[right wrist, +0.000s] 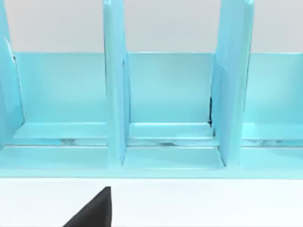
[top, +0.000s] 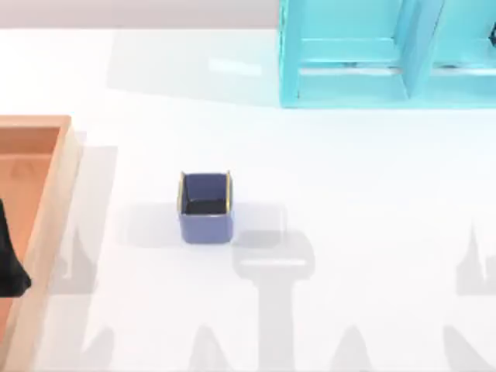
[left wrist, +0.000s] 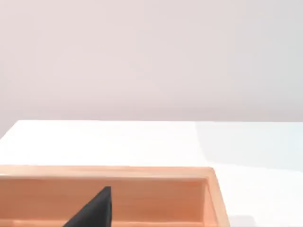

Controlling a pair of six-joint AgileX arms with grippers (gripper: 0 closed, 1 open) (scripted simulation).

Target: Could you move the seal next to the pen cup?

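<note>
One pen cup [top: 205, 208] stands mid-table [top: 349, 232], between one wooden tray [top: 35, 209] at left and one turquoise shelf [top: 387, 54] at the far right. The right wrist view reveals the shelf's dividers.

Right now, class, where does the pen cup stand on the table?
In the top view the pen cup stands upright on the white table, left of centre, between the wooden tray at the left edge and the turquoise shelf at the far right.

Pen cup [top: 205, 209]: small square blue-purple box, yellowish rim edges, dark inside, upright on tabletop, left of centre.
</note>
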